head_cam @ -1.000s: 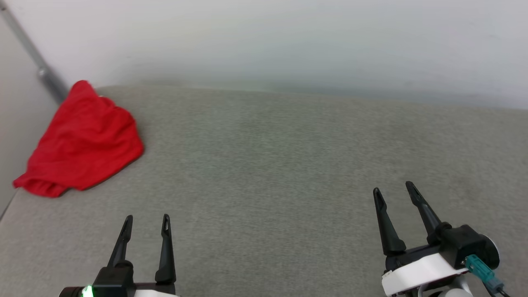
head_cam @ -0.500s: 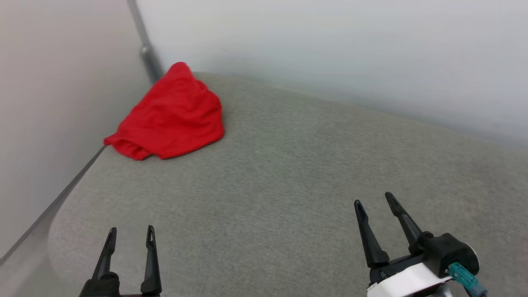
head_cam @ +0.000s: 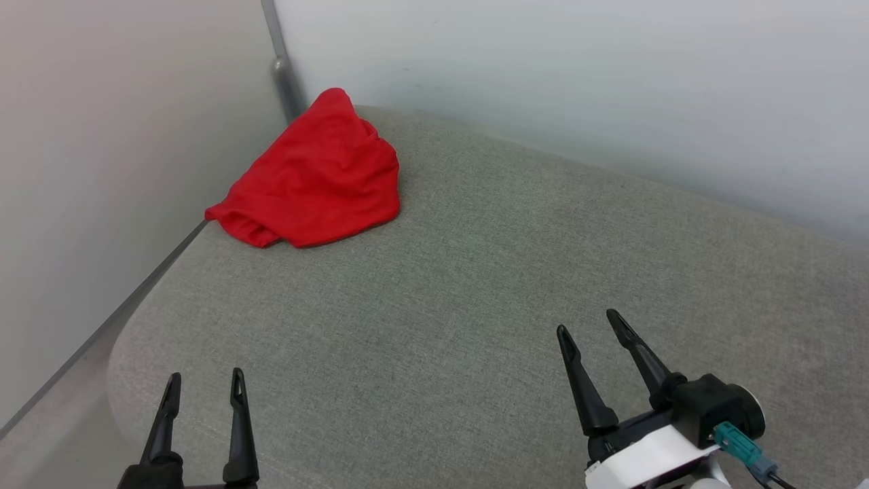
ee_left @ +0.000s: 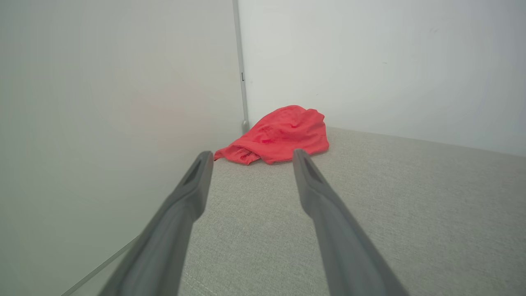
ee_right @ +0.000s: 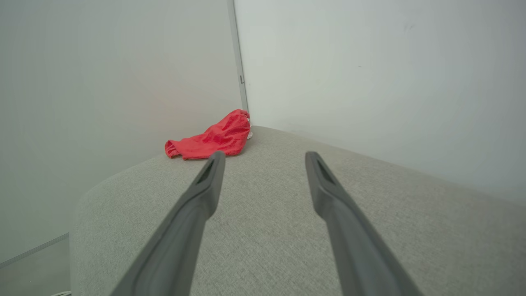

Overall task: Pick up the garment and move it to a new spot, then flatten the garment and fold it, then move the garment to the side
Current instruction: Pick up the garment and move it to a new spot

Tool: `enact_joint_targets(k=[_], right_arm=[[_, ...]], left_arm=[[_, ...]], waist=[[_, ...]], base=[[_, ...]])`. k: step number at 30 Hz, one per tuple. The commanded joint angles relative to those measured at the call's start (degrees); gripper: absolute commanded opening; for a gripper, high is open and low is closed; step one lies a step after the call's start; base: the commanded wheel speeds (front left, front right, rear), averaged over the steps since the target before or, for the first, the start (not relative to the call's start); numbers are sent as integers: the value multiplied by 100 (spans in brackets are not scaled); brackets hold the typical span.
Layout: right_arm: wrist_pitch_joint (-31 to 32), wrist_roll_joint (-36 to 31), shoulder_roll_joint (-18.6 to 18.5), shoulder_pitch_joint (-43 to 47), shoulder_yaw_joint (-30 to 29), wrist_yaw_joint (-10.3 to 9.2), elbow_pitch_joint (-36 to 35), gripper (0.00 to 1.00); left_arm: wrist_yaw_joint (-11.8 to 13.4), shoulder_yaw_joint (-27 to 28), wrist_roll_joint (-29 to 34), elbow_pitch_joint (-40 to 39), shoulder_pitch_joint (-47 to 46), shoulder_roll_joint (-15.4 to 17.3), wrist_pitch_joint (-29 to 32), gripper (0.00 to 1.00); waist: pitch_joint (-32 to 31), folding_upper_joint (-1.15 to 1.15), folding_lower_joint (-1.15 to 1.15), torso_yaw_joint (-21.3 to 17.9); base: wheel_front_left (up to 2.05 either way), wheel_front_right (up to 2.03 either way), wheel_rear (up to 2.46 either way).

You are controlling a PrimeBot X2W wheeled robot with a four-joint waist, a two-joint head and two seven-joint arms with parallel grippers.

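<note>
We find the garment (head_cam: 313,178) lying as a crumpled red heap at the far left corner of the grey padded surface (head_cam: 475,285). It sits close against the meeting of the two walls, beside the grey upright strip (head_cam: 280,61) that runs up that corner. Only red cloth is exposed, and we cannot make out any lettering or number in the folds.

The left gripper (head_cam: 206,375) hangs over the near left corner of the surface with its fingers spread apart and nothing between them. The right gripper (head_cam: 586,322) hangs over the near edge, further to the right, likewise spread and empty. Both point toward the heap and both are well apart from it. In the left wrist view the garment sits between that gripper's fingertips, far ahead.

Our assessment is that no step of the task is complete. The garment is neither gripped nor touched, so we judge this the approach. Lifting, relocating, flattening, folding and the final move aside all remain outstanding.
</note>
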Motion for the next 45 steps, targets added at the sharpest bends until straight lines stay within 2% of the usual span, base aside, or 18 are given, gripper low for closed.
enact_joint_targets(k=[1, 9, 14, 17, 21, 24, 27, 31, 36, 43, 45], right_arm=[[-14, 1, -1, -73, 15, -2, 10, 100], [-13, -94, -1, 11, -115, -2, -110, 100], [-13, -260, -1, 66, -346, -2, -273, 100], [-13, -416, -2, -24, -425, -2, -399, 100], [-13, -674, -2, -235, -551, -2, -612, 100], [-14, -818, -6, -402, -643, -2, -785, 100], [-13, -967, -2, -551, -696, -2, -946, 100], [-13, -1165, -4, -707, -760, -2, -1165, 100], [-13, -1350, -41, -823, -878, -2, -1358, 100], [-13, -1498, -118, -907, -942, -2, -1641, 100], [-12, -1528, -136, -888, -985, -2, -1690, 100]], left_arm=[[-37, 13, -18, -31, 70, -12, -16, 100], [-112, 143, -159, 170, -23, -11, -16, 100], [-665, 161, -439, 486, -287, 66, -16, 100], [-801, 232, -568, 736, -612, 166, -16, 100], [-875, 220, -806, 1205, -1268, 485, -16, 100], [-882, 93, -1124, 1643, -1847, 940, -15, 100], [-884, -340, -1577, 2159, -2527, 1646, 157, 100], [-881, -1001, -2447, 2643, -3455, 2622, 808, 100], [-881, -1858, -3636, 3183, -4563, 3602, 1666, 100], [-881, -2885, -5155, 3383, -5554, 4566, 2955, 100], [-882, -3126, -5487, 3378, -5735, 4751, 3253, 100]], waist=[[-6, 0, 1, -2], [36, 0, 1, -63], [295, 0, 1, -134], [636, 0, 1, -264], [1195, 0, 1, -447], [1608, 0, 1, -615], [1983, 0, 1, -762], [2505, 0, 1, -919], [3029, 0, 1, -1061], [3641, 0, 1, -1236], [3771, 0, 1, -1268]], base=[[0, 0, 0], [0, 0, 0], [0, 0, 0], [0, 0, 0], [0, 0, 0], [0, 0, 0], [0, 0, 0], [0, 0, 0], [0, 0, 0], [0, 0, 0], [0, 0, 0]])
